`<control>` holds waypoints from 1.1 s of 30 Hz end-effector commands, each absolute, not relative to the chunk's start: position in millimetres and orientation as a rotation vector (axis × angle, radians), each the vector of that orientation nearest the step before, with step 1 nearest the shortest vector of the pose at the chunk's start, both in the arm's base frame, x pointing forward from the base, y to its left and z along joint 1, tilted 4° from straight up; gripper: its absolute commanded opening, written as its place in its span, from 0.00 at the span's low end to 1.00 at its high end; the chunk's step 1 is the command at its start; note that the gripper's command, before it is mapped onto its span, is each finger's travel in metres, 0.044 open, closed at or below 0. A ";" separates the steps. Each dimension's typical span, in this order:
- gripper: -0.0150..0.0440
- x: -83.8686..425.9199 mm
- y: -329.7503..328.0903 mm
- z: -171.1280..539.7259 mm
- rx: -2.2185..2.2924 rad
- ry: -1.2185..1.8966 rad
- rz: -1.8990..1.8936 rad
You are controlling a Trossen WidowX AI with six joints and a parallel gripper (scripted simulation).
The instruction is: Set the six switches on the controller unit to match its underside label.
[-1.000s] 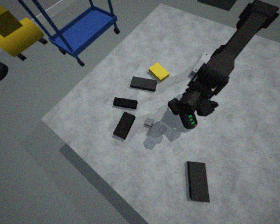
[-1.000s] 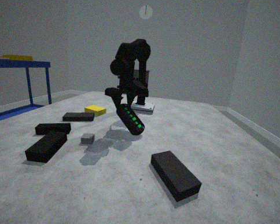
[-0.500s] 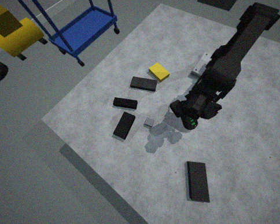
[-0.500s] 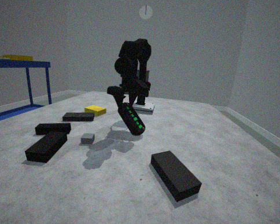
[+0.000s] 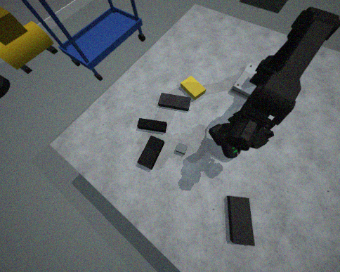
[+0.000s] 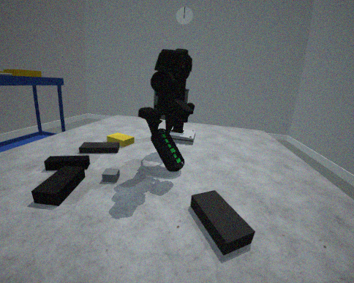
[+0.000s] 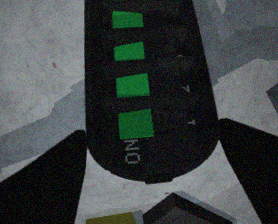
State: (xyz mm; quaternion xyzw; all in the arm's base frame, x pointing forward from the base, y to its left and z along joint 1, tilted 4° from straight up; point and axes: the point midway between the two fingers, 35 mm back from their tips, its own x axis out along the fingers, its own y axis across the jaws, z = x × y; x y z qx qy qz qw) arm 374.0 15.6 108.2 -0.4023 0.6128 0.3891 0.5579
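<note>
The dark grey controller unit [image 5: 231, 151] [image 6: 165, 151] [image 7: 170, 150] is off its base, tilted steeply, with its lower end close to the bench [image 5: 287, 192] [image 6: 142, 251]. Its switch face shows a row of green switch ends in the exterior view. The wrist view shows four green ends along the left, the ON mark below them and faint numbers at the right; the rest are cut off. I cannot tell which ends are pressed. The underside label is hidden. My gripper [image 6: 162, 131] [image 7: 153, 132] is shut on the unit's upper end, one finger on each side.
Several dark blocks lie at the left, among them one block [image 5: 151, 152] [image 6: 59, 185]. Also there are a yellow block [image 5: 192, 87] [image 6: 120, 139] and a small grey block [image 5: 180, 148] [image 6: 110, 175]. A larger dark block [image 5: 241, 220] [image 6: 222, 218] lies nearer the exterior camera.
</note>
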 end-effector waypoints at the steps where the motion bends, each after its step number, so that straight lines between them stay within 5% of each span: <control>1: 0.82 376.4 21.4 106.9 -0.949 1.453 0.918; 33: 0.82 386.3 45.6 115.9 -0.989 1.510 0.893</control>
